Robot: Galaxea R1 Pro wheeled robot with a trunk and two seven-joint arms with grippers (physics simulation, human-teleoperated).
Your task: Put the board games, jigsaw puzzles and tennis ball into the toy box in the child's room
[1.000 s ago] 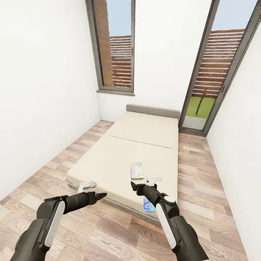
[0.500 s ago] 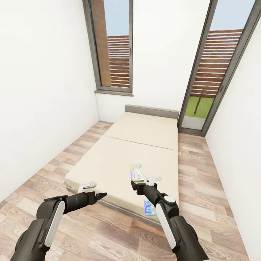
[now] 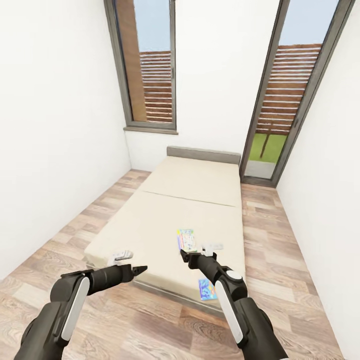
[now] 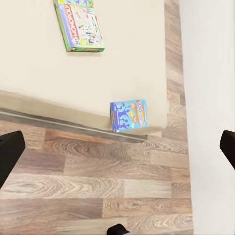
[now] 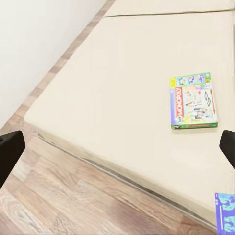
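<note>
Approaching the bed (image 3: 165, 220) to fetch the two board games, with the Monopoly box (image 3: 186, 239) lying flat on the mattress near the foot end and the blue cartoon-art box (image 3: 206, 289) at the foot corner, just beyond the right arm. Both arms held low short of the bed, left gripper (image 3: 135, 271) and right gripper (image 3: 188, 258) empty, fingers spread wide in the wrist views. Next, by judgement: rolling closer, then reaching for the nearer blue box; no toy box or bench visible here.
</note>
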